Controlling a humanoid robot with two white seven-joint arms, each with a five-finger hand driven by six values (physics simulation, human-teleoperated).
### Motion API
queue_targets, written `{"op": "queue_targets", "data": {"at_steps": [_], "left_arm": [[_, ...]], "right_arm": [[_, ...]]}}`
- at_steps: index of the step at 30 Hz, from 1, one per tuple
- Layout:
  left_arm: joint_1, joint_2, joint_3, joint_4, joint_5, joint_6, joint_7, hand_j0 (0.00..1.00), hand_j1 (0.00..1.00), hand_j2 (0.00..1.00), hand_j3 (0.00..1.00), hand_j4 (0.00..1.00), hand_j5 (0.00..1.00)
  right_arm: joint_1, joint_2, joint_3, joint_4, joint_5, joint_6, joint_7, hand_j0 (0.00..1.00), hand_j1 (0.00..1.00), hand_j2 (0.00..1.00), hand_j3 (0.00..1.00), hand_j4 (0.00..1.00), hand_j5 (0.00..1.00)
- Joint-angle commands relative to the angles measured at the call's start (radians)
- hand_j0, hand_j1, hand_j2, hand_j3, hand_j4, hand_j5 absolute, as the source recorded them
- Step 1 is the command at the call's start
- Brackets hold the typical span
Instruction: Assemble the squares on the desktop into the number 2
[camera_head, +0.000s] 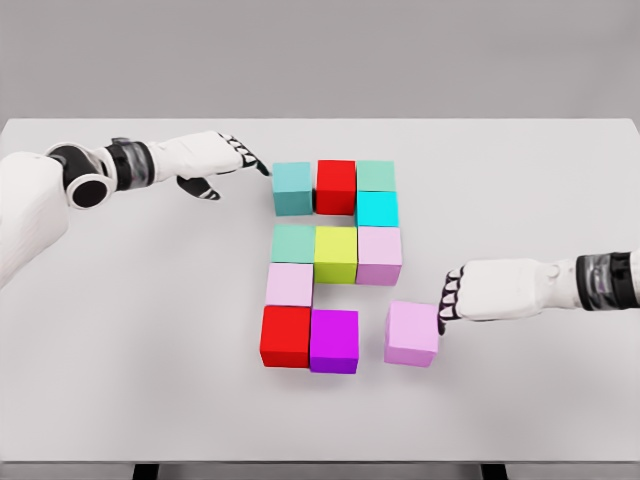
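Observation:
Coloured cubes stand on the white table (120, 380). The top row holds a teal cube (292, 188), a red cube (336, 186) and a pale green cube (375, 175), with a cyan cube (377, 209) below the last. The middle row is a green cube (293, 243), a yellow cube (336, 253) and a pink cube (379, 254). Below come a light pink cube (290, 284), a red cube (285, 336) and a purple cube (334, 341). A lilac cube (412, 333) sits apart at the right. My right hand (452, 297) touches its right side with curled fingertips. My left hand (245, 158) points extended fingers at the teal cube's upper left corner.
The table's front edge (320, 462) runs along the bottom of the view. A gap separates the purple cube from the lilac one.

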Motion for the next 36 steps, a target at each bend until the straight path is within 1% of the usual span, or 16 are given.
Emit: {"op": "queue_targets", "data": {"at_steps": [1, 6, 8, 13, 20, 22, 36], "left_arm": [[0.0, 0.004, 0.003, 0.002, 0.006, 0.001, 0.001, 0.84, 0.84, 0.84, 0.84, 0.84, 0.84], [0.003, 0.025, -0.005, -0.009, 0.004, 0.001, 0.001, 0.84, 0.84, 0.84, 0.84, 0.84, 0.84], [0.012, 0.024, -0.006, -0.01, 0.003, 0.001, -0.001, 0.84, 0.84, 0.84, 0.84, 0.84, 0.84], [0.017, 0.018, -0.009, -0.025, -0.002, 0.001, -0.001, 0.84, 0.84, 0.84, 0.84, 0.84, 0.84], [0.023, 0.007, -0.009, -0.039, -0.002, 0.001, -0.009, 0.84, 0.84, 0.84, 0.84, 0.84, 0.84], [0.023, 0.005, -0.009, -0.042, -0.002, 0.001, -0.009, 0.84, 0.84, 0.84, 0.84, 0.84, 0.84], [0.021, -0.004, -0.008, -0.047, 0.001, 0.001, -0.009, 0.84, 0.84, 0.84, 0.84, 0.84, 0.84]], "right_arm": [[0.0, 0.005, 0.0, -0.002, -0.006, 0.001, 0.0, 0.64, 0.64, 0.64, 0.64, 0.64, 0.64], [0.0, 0.01, 0.001, -0.008, -0.012, 0.001, 0.0, 0.63, 0.63, 0.63, 0.63, 0.63, 0.63], [0.0, 0.01, 0.001, -0.032, -0.012, 0.001, 0.0, 0.63, 0.63, 0.63, 0.63, 0.63, 0.63], [0.0, 0.014, 0.001, -0.032, -0.014, 0.001, 0.001, 0.63, 0.63, 0.63, 0.63, 0.63, 0.63], [0.006, -0.023, 0.01, -0.037, -0.011, 0.001, -0.002, 0.63, 0.63, 0.63, 0.63, 0.63, 0.63], [0.009, -0.03, 0.019, -0.063, -0.009, 0.001, -0.002, 0.63, 0.63, 0.63, 0.63, 0.63, 0.63], [0.009, -0.009, 0.026, -0.068, -0.018, 0.001, -0.003, 0.63, 0.63, 0.63, 0.63, 0.63, 0.63]]}}
